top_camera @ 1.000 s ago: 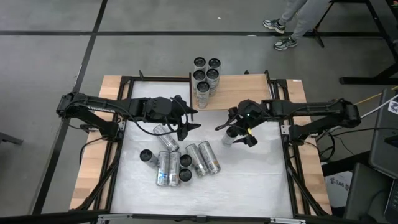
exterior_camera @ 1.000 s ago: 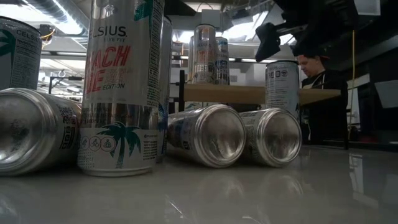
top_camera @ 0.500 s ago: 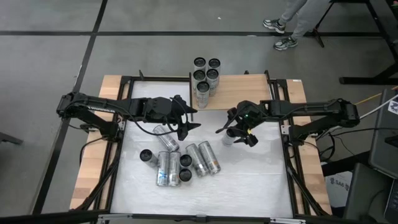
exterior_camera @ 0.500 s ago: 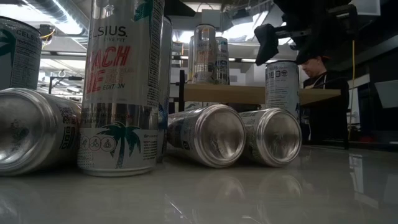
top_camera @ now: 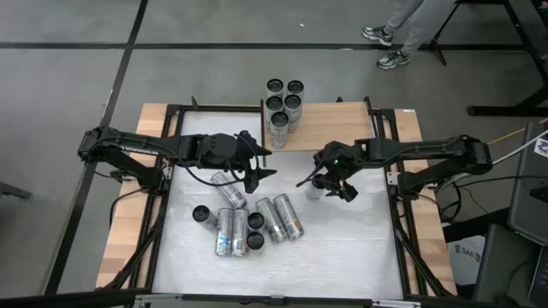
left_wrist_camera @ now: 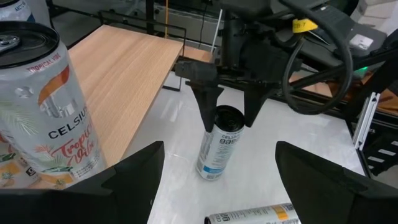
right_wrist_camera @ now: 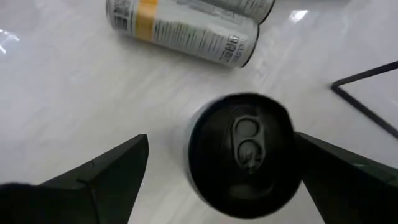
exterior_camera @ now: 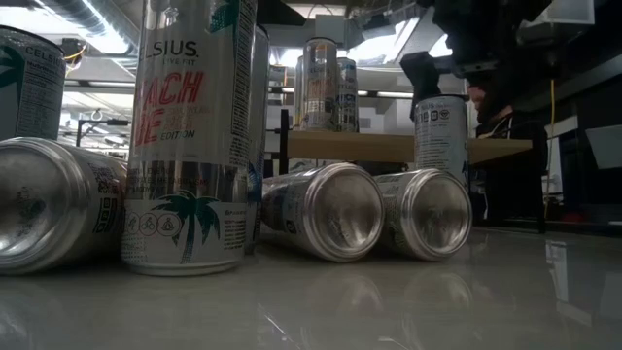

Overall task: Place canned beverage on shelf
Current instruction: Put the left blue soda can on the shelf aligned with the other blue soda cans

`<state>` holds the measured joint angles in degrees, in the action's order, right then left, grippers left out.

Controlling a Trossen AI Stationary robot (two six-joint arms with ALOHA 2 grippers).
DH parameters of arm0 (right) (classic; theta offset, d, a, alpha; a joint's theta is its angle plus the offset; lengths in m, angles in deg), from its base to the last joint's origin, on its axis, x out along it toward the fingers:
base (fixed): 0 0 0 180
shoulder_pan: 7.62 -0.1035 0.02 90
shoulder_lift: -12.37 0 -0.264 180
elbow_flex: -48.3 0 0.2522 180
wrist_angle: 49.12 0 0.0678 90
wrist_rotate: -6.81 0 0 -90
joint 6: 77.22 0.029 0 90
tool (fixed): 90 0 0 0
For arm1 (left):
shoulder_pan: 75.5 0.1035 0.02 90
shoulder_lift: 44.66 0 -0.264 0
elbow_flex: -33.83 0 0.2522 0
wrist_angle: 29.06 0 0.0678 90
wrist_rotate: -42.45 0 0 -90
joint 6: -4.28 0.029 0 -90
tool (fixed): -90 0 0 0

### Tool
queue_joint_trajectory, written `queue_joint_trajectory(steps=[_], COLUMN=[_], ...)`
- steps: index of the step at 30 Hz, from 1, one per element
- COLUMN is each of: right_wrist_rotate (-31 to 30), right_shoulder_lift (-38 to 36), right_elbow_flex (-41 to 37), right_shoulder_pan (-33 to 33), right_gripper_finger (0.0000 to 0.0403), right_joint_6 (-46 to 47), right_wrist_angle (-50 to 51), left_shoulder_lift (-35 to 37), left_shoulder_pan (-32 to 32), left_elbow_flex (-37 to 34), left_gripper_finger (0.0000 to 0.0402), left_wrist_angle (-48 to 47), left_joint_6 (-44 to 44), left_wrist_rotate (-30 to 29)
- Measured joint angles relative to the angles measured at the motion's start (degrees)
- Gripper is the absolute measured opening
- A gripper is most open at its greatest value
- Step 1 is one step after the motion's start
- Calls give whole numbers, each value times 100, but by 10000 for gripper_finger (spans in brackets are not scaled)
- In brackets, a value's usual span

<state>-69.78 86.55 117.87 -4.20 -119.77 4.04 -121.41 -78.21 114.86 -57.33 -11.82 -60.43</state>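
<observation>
While the right claw hangs spread wide over an upright black-topped can on the white desk, its fingers flank the rim without gripping. Beyond it stands the shelf. Farther left, the left claw waits open.

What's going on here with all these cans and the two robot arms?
The right hand is lowered over an upright can on the white table, its open fingers straddling the can's top without gripping it. The wooden shelf just beyond already holds a cluster of five cans. The left hand hovers open above more cans, some upright, some on their sides.
</observation>
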Motion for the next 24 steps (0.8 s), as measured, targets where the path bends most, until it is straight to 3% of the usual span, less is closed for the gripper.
queue_joint_trajectory(steps=[9, 24], right_wrist_rotate=[-341, -343], right_shoulder_lift=[45, 45], right_elbow_flex=[0, 0], right_shoulder_pan=[0, -2], right_gripper_finger=[383, 383], right_joint_6=[28, 30], right_wrist_angle=[-40, -39], left_shoulder_lift=[0, 0], left_shoulder_pan=[1, -1], left_elbow_flex=[0, 0], left_gripper_finger=[304, 304], left_wrist_angle=[-2, -3], left_joint_6=[0, 0], left_wrist_rotate=[0, -9])
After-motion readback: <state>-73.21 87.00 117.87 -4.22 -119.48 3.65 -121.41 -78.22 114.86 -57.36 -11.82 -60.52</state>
